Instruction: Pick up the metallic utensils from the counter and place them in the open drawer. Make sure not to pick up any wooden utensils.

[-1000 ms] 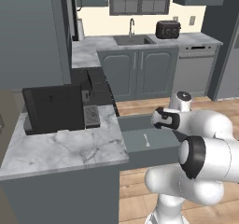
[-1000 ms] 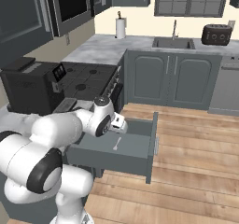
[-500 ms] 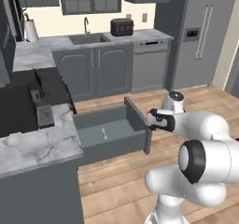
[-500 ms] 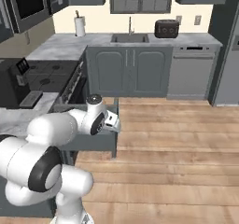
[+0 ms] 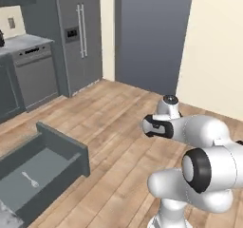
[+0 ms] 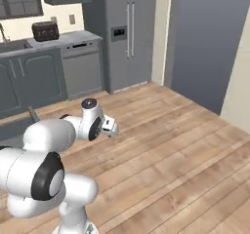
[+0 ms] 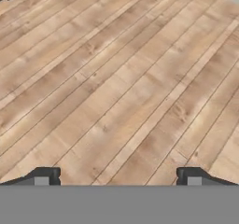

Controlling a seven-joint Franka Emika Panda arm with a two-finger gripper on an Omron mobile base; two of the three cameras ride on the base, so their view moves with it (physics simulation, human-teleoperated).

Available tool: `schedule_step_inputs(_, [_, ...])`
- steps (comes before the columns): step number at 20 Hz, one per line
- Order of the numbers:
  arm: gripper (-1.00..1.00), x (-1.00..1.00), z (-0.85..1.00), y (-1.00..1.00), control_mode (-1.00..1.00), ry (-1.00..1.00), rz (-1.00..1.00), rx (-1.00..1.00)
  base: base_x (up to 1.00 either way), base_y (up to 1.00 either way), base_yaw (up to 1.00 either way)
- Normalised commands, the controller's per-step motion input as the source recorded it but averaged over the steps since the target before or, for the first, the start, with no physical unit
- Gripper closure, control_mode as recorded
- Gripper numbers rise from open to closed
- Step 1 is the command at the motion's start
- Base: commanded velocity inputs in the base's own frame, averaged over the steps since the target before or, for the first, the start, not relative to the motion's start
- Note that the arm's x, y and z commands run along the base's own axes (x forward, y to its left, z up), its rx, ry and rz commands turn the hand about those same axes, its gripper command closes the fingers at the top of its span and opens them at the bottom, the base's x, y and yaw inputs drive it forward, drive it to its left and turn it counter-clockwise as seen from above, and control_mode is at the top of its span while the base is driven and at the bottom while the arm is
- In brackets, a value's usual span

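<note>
1. In the left base view we see the open drawer [image 5: 45, 175] low on the left, with a small pale utensil [image 5: 29, 178] lying on its floor.
2. The right base view gives us a toaster [image 6: 45, 31] on the far worktop, left of the fridge [image 6: 128, 33].
3. From the hand view, the gripper [image 7: 116, 176] hangs released, tips wide apart and empty, over bare wooden floor [image 7: 116, 78].
4. A dishwasher [image 6: 84, 73] stands just left of the fridge.

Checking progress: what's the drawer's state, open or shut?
Open: the drawer stands pulled out, one pale utensil lying inside.
</note>
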Motion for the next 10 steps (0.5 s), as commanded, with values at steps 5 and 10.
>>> schedule_step_inputs(5, [-1.0, 0.0, 0.0, 0.0, 1.0, 0.0, 0.0, 0.0, 0.0, -0.13, -0.91])
schedule_step_inputs(10, [-1.0, 0.0, 0.0, 0.0, 1.0, 0.0, 0.0, 0.0, 0.0, -0.08, -0.85])
